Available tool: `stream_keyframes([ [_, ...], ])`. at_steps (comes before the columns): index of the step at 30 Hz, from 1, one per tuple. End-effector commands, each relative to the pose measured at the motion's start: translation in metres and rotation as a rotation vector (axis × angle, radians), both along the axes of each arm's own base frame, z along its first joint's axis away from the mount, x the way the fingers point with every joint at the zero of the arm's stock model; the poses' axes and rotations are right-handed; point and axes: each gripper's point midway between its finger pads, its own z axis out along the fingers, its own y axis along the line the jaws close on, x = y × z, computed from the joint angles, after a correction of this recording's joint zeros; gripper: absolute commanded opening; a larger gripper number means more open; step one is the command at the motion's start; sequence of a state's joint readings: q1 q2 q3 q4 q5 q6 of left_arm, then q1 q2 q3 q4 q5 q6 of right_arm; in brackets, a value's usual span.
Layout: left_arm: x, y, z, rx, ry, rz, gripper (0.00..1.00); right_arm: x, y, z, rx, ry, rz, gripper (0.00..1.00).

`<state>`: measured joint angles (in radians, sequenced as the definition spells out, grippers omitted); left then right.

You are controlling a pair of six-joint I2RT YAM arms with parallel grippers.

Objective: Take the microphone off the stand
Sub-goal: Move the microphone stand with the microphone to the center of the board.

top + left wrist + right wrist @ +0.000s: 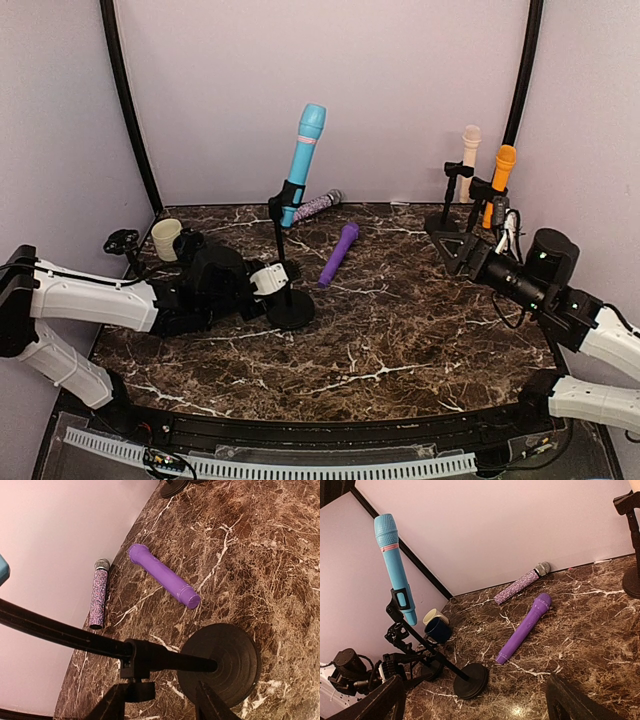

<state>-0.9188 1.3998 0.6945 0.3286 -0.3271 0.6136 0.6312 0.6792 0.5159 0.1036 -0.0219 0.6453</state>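
Brown marble table (pixel 400 340), pale walls. Top view alone shows orange mic (pixel 500 180) & cream mic (pixel 469 160) on stands, far right. L wrist view alone shows L gripper (pixel 162 702) part-open, fingers (pixel 112 705) astride stand (pixel 165 661) pole near its base; contact unclear. R gripper (pixel 475 700) wide, empty. Blue mic (pixel 303 160), pink band, head up & tilted, sits in stand's clip, centre-left. Purple mic (pixel 339 254) & glitter mic (pixel 318 207) lie farther back. Navy cup (pixel 438 630) clear in R wrist view.
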Motion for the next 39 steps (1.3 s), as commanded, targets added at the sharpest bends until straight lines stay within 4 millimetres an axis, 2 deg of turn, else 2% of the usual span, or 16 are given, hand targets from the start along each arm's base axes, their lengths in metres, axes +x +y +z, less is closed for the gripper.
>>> stream_keyframes([
  [1, 0.007, -0.002, 0.013, -0.025, -0.023, 0.018, 0.49, -0.002, -0.002, 0.010, 0.019, -0.024, -0.007, 0.98],
  [12, 0.023, 0.004, 0.013, -0.028, -0.023, 0.075, 0.46, -0.002, -0.002, 0.009, 0.017, -0.022, -0.009, 0.98],
  [31, 0.025, 0.005, 0.000, -0.032, 0.052, 0.069, 0.26, -0.005, -0.005, 0.007, 0.021, -0.021, -0.012, 0.98],
  [39, 0.017, 0.003, -0.008, -0.063, 0.150, 0.035, 0.21, -0.008, -0.007, 0.008, 0.027, -0.024, -0.012, 0.99],
])
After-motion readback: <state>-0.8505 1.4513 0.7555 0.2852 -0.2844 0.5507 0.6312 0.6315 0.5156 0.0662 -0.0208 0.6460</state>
